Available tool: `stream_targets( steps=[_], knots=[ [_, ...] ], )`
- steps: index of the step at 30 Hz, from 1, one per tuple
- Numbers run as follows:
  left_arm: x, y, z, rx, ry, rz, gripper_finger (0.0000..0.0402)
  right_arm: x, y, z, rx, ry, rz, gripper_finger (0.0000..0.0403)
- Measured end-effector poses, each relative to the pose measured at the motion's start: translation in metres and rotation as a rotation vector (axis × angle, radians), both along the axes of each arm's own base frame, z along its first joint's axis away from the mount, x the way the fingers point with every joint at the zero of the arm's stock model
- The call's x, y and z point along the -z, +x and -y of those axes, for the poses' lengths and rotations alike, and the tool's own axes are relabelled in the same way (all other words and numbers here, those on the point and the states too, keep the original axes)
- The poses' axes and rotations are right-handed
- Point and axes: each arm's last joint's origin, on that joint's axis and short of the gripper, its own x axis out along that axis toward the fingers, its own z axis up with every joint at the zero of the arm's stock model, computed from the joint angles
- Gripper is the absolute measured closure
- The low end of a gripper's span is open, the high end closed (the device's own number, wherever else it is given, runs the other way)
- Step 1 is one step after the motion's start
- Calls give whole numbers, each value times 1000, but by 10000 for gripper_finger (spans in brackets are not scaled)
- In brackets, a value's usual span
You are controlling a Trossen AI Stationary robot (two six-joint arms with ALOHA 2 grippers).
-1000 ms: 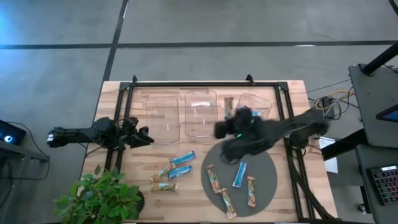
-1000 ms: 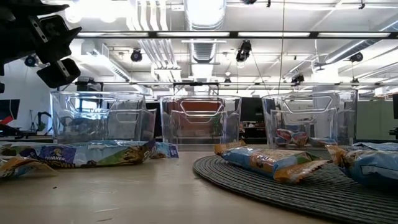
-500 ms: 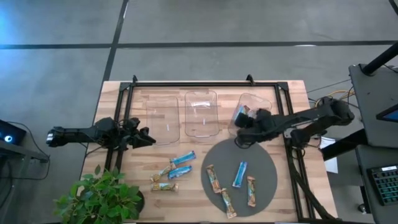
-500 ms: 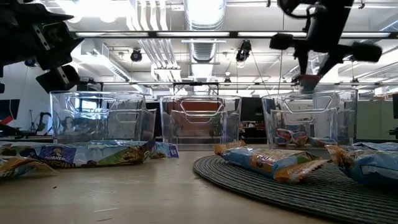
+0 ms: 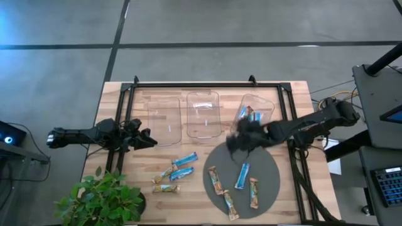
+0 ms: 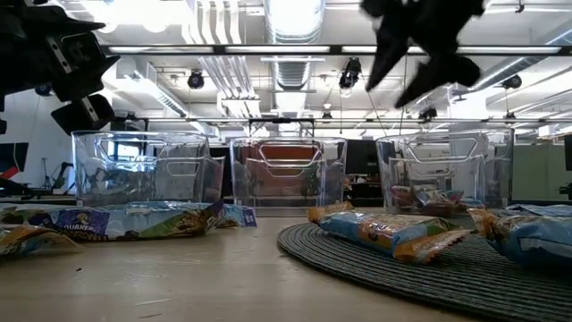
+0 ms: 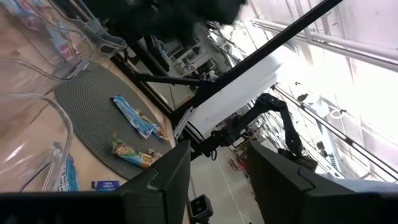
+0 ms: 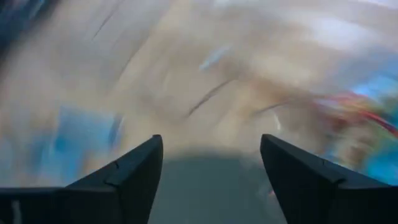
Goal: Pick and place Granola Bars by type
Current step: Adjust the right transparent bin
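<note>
Since half a second earlier, the right gripper (image 5: 242,139) has been drawn down from the right tray (image 5: 256,113) to the upper edge of the round mat (image 5: 269,164), and at least three bars (image 5: 246,113) are now seen lying in that tray; one was held above it before. Its fingers are spread and nothing is gripped, as the right wrist view shows.

A wooden table (image 5: 295,99) fills the middle of the high view, bordered by a black frame. A potted plant (image 5: 103,198) is set at the lower left corner. Three clear trays are lined across the upper half: the left tray (image 5: 163,120), the middle tray (image 5: 203,114) and the right one. No bars are seen in the first two.

Four bars are counted on the mat: one blue bar (image 5: 242,175) and three tan bars (image 5: 217,181), well apart from each other. Four more are clustered on bare wood at lower centre: two blue ones (image 5: 184,161) and two tan ones (image 5: 166,188).

The left gripper (image 5: 146,139) is held at the left edge, just beside the left tray, its fingers parted and nothing grasped.
</note>
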Motion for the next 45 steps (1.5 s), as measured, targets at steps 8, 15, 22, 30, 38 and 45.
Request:
stream_targets(
  steps=[8, 15, 22, 30, 38, 45],
  knots=[
    [0, 0, 0, 1, 0, -2, 260, 6, 34, -56, -589, -106, -209, 144],
    [-2, 0, -2, -57, 19, 16, 260, 6, 65, -67, -324, 108, -189, 154],
    [-11, -1, -13, -426, -11, 55, 260, 1, 85, -79, -409, 170, -199, 166],
    [-25, -3, -16, -536, -276, 201, 260, 4, 89, -76, -403, 159, -209, 177],
    [-36, -3, -17, -529, -362, 288, 260, 9, 81, -66, -388, 129, -333, 177],
    [-56, 0, -16, -479, -330, 453, 260, 9, 78, -41, -500, 41, -395, 177]
  ],
)
